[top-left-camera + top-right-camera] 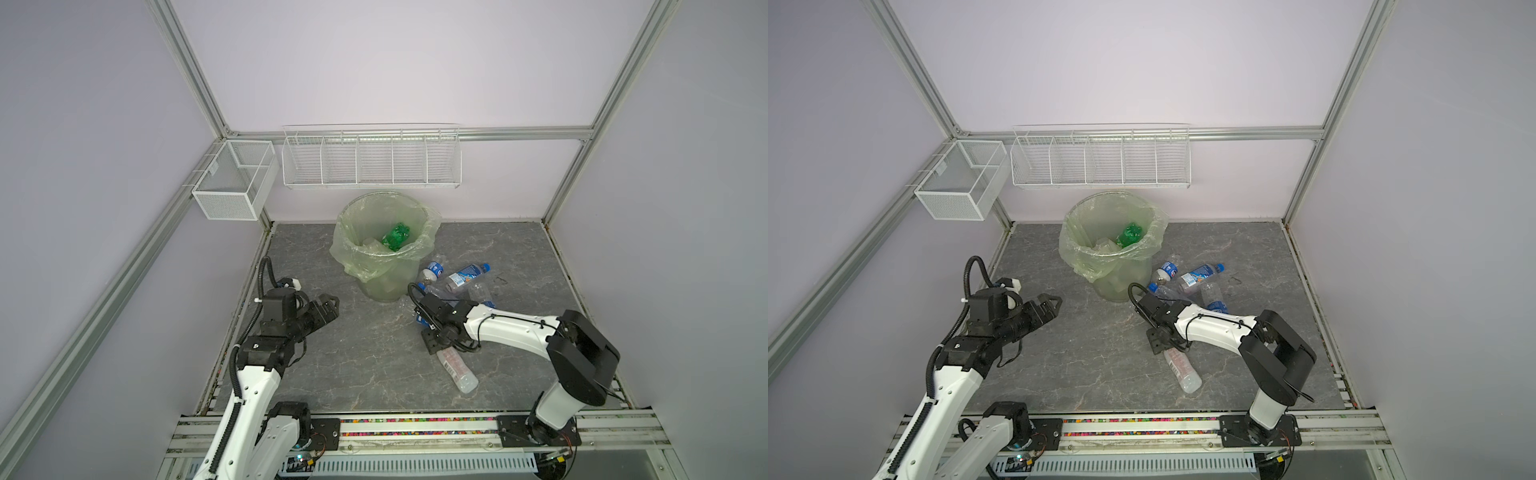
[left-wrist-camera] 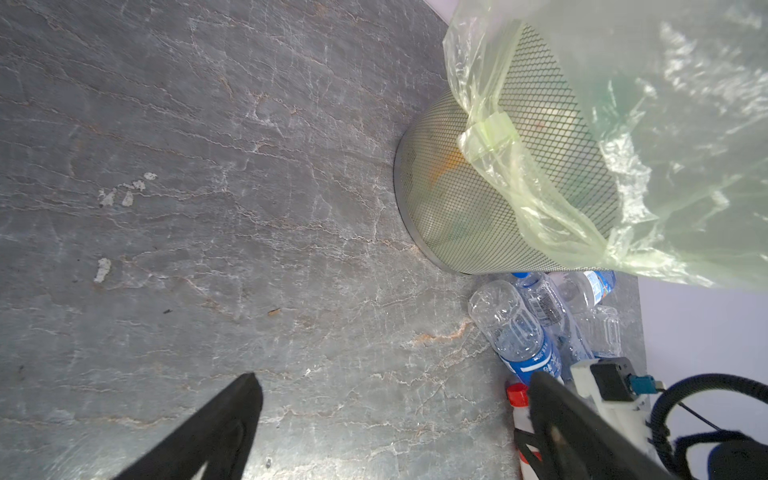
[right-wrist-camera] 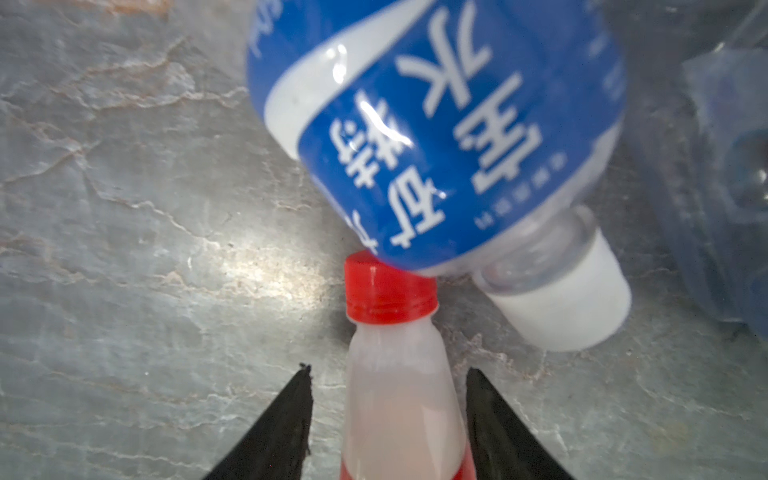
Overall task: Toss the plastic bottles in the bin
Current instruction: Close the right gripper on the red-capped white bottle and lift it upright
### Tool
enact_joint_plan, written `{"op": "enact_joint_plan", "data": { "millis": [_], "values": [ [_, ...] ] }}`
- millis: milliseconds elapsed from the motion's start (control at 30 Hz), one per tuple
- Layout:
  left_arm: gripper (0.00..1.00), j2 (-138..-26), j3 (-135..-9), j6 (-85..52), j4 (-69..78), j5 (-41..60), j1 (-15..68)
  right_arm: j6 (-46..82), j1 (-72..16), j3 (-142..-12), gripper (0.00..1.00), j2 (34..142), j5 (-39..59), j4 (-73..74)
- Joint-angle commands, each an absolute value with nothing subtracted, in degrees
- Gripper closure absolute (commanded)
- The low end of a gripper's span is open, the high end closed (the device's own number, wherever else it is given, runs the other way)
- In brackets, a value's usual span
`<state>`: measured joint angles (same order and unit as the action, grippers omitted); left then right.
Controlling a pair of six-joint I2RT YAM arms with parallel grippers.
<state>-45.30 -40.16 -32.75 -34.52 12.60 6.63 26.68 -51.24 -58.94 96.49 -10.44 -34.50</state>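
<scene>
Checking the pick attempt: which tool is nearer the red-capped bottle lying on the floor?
Right. The right tool straddles the red-capped bottle, a finger on either side. The left tool hovers open well apart, left of the bin in both top views.

White arm shells, black joints, ribbed black hoses, black pincers.

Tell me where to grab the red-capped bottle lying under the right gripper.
I'd take the red-capped bottle across its tapered shoulder just below the cap, coming straight down, as the right gripper straddles it. It lies flat and is narrow there. Its cap sits against the blue-label bottle, so stay off the cap end.
</scene>
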Motion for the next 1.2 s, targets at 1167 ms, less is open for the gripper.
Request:
{"op": "enact_joint_plan", "data": {
  "millis": [1167],
  "values": [
    [0.0, -44.0, -36.8, -35.2, -31.0, 12.1, 6.4, 32.3, -52.0, -54.9, 0.62, 74.7, -5.1, -30.7]
  ]
}}
